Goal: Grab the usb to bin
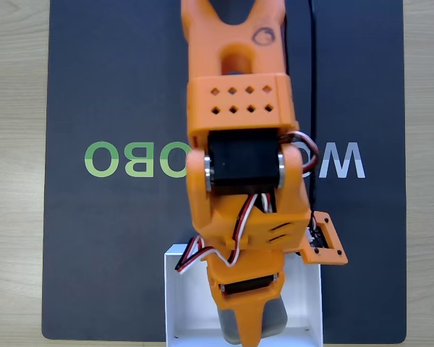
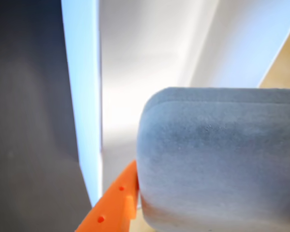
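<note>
In the fixed view my orange gripper (image 1: 252, 332) reaches down the frame and hangs over the bin (image 1: 192, 303), a white open-top box at the bottom edge of the mat. It is opening around the usb (image 1: 277, 316), a grey felt-like rounded box whose sides show past the upper finger. The wrist view shows the usb (image 2: 217, 159) up close, pressed against one orange finger (image 2: 113, 205). Behind it are the bin's white wall (image 2: 84, 96) and floor. I cannot tell whether the usb touches the bin floor.
A dark mat (image 1: 116, 87) with green and white lettering covers the light wooden table (image 1: 14, 181). A black cable (image 1: 312, 43) runs down the arm's right side. The orange wrist camera mount (image 1: 324, 244) sticks out to the right above the bin.
</note>
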